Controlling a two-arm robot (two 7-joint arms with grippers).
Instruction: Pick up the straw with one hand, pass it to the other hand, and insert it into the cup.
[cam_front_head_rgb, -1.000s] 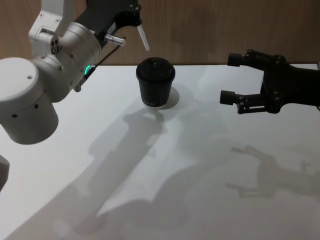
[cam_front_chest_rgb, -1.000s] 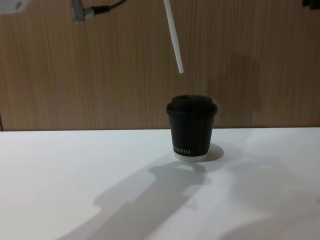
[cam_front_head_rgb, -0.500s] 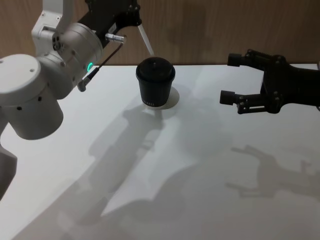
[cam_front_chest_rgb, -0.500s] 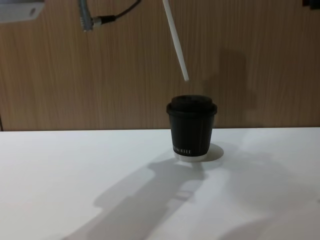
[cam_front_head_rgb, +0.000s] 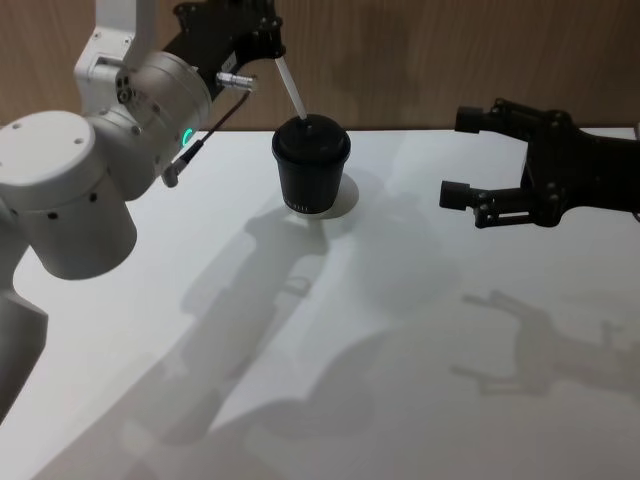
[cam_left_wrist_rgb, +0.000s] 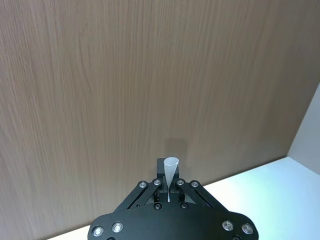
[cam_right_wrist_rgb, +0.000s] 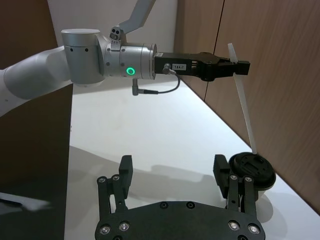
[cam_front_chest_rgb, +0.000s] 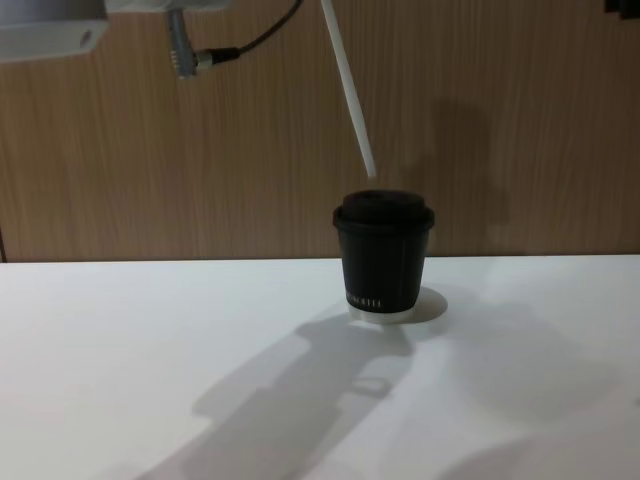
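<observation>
In the head view, the left hand (cam_front_head_rgb: 272, 50) is clamped on the top of the one straw (cam_front_head_rgb: 292, 90), up behind the one cup (cam_front_head_rgb: 311, 165). The straw's tip seems to touch the lid (cam_front_head_rgb: 311, 133). The right hand (cam_front_head_rgb: 462, 157) hangs over the white worktop (cam_front_head_rgb: 400, 300), well apart from the cup, with its fingers (cam_front_head_rgb: 470, 118) wide apart.

The left wrist view shows the straw's open top end.

The right wrist view shows both hands and the straw tilted.

From the side, the chest view shows a small gap between tip and lid.
</observation>
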